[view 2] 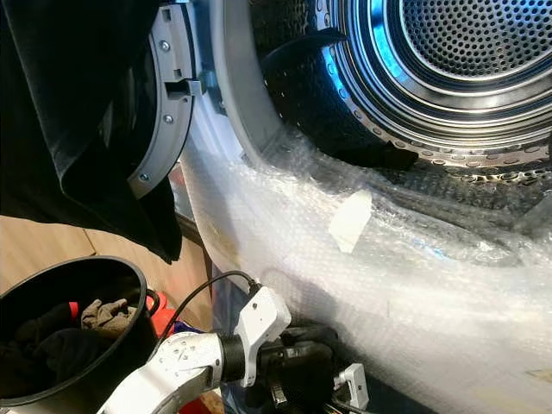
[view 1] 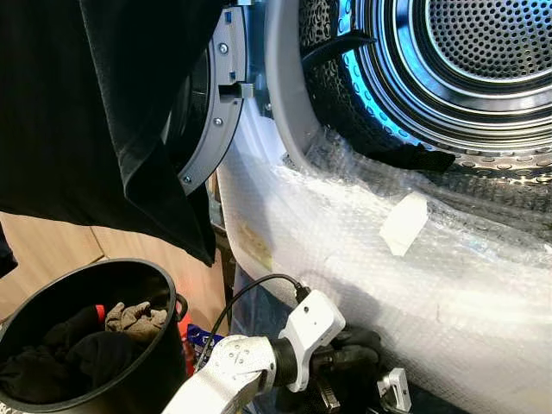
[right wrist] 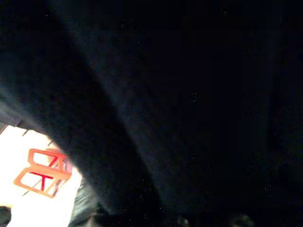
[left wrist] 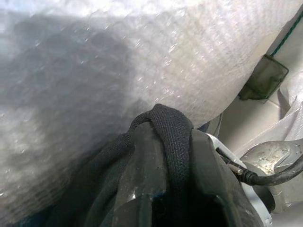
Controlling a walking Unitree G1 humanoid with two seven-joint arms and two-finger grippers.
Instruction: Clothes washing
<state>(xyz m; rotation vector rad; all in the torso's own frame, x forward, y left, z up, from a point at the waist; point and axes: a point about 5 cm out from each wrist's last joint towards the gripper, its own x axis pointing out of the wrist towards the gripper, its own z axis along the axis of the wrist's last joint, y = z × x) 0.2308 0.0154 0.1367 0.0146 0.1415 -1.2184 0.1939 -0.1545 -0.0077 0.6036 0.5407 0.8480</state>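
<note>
My left gripper point(view 1: 347, 352) is low in front of the washing machine, shut on a black cloth point(left wrist: 166, 124). The cloth's seam runs between the two black fingers point(left wrist: 137, 189), right against the bubble wrap point(view 1: 388, 276) that covers the machine's front. Above it the steel drum point(view 1: 483, 52) stands open, its round door point(view 1: 211, 112) swung to the left. A large black garment point(view 1: 112, 112) hangs at the upper left. In the right wrist view, dark fabric point(right wrist: 189, 94) lies close over the lens.
A black bucket point(view 1: 151, 366) at the lower left holds dark clothes point(view 1: 78, 349) and a beige rag point(view 1: 134, 319). A white tape patch point(view 1: 404, 222) sticks to the bubble wrap. Something red and white point(right wrist: 42, 172) shows past the dark fabric.
</note>
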